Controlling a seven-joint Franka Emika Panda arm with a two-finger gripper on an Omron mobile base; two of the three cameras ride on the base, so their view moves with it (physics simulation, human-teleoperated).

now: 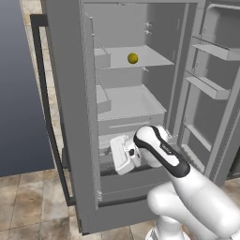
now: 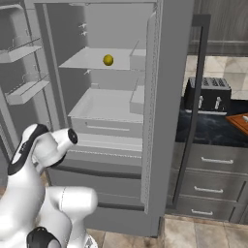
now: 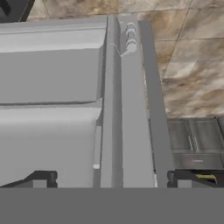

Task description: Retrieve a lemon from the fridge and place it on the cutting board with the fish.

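The fridge (image 1: 70,117) stands with both upper doors swung open. The lemon (image 1: 132,58) sits alone on the upper shelf, also seen as the lemon (image 2: 108,60) from the right base view. My gripper (image 3: 118,179) is open, its dark fingertips (image 3: 43,178) wide apart with nothing between them. The white hand (image 1: 123,154) hovers low at the fridge's front, below the bottom shelf and well under the lemon. A corner of the reddish cutting board (image 2: 239,121) shows on the counter at the far right. The fish is out of view but for a tip on the board.
The left door (image 1: 65,140) with its long dark handle juts out beside my hand. The right door (image 2: 167,121) stands between the fridge interior and the counter. A black toaster (image 2: 208,94) sits on the dark counter above grey drawers (image 2: 213,184).
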